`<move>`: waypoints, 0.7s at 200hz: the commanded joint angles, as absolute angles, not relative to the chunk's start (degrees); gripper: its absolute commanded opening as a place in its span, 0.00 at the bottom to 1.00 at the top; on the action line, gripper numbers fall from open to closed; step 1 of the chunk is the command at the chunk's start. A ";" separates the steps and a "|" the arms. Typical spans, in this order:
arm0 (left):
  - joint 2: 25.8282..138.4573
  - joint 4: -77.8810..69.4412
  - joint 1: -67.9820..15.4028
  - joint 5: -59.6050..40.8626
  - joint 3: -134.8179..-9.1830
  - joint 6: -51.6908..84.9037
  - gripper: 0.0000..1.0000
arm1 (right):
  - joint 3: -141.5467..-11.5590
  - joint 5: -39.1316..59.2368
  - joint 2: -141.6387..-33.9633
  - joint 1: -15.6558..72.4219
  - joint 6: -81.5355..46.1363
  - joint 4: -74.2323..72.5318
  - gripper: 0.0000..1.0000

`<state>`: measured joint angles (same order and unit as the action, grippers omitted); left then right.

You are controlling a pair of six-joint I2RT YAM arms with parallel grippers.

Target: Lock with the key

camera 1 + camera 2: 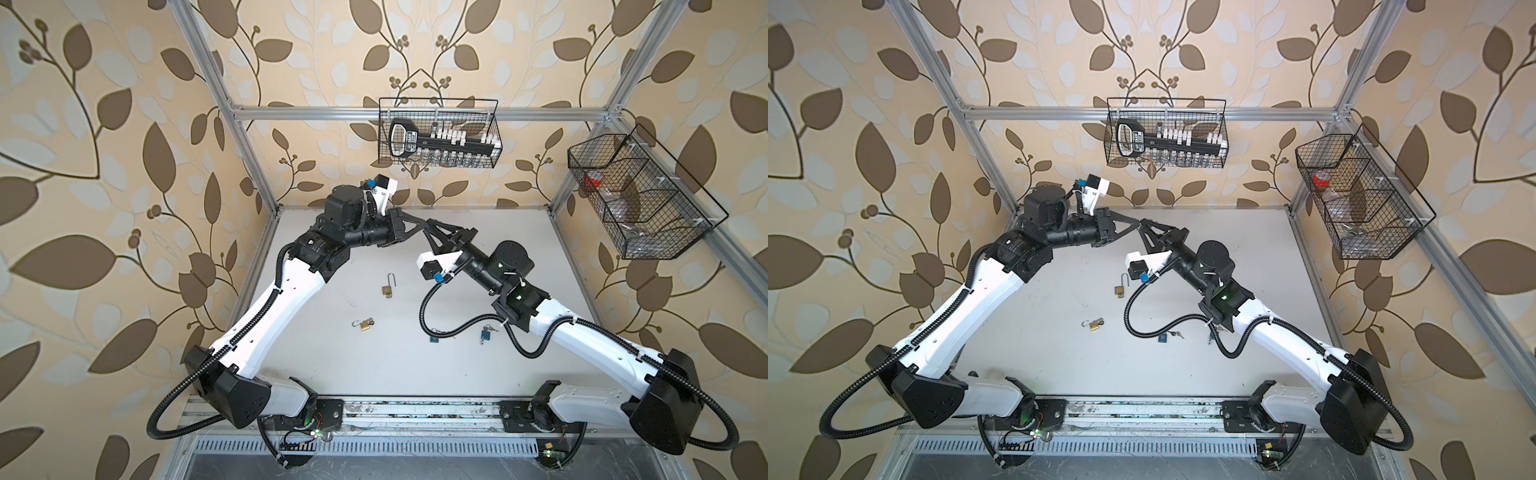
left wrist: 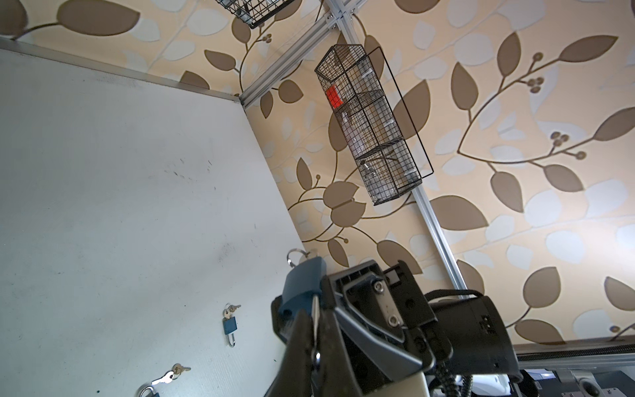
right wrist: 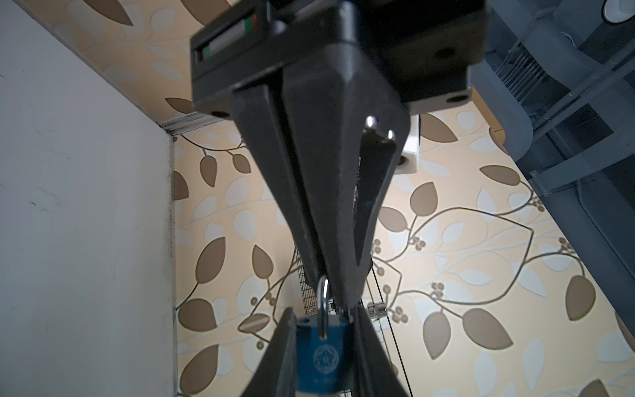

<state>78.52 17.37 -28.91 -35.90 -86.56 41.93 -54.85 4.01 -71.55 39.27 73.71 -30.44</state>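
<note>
Shackle (image 3: 323,309) tight in left gripper (image 3: 331,292), blue padlock (image 3: 318,357) in right gripper (image 3: 323,330).

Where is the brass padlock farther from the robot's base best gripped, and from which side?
Grip the brass padlock across its body's narrow side edges, coming straight down from above. It seems to lie flat on the table, so only those edges give opposing faces. Its raised shackle points away from the robot and may swivel if pinched.
</note>
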 commanded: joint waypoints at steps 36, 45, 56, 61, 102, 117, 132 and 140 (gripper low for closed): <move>76.65 16.57 -29.35 -36.03 -88.11 38.57 0.00 | -57.01 3.76 -71.98 39.55 70.63 -29.57 0.00; 76.16 17.10 -29.35 -35.12 -88.09 37.60 0.00 | -57.72 4.04 -72.05 39.47 69.55 -27.63 0.00; 75.70 17.61 -29.36 -33.75 -88.10 36.70 0.00 | -58.98 4.63 -72.24 39.46 67.81 -24.39 0.27; 75.58 18.54 -29.34 -32.77 -88.47 35.99 0.00 | -59.38 4.96 -72.20 39.46 66.90 -22.98 0.39; 75.67 23.08 -29.20 -27.77 -92.07 31.08 0.00 | -60.13 7.10 -71.86 39.20 56.51 -18.84 0.87; 75.50 22.56 -28.78 -27.64 -92.21 29.38 0.00 | -59.69 5.96 -72.16 39.20 51.20 -18.47 0.97; 75.24 20.43 -27.38 -30.04 -91.77 28.46 0.00 | -58.95 7.96 -70.98 38.68 45.15 -16.76 1.00; 75.15 19.49 -26.39 -31.68 -91.79 28.08 0.00 | -59.05 10.76 -70.10 37.52 39.67 -15.99 0.99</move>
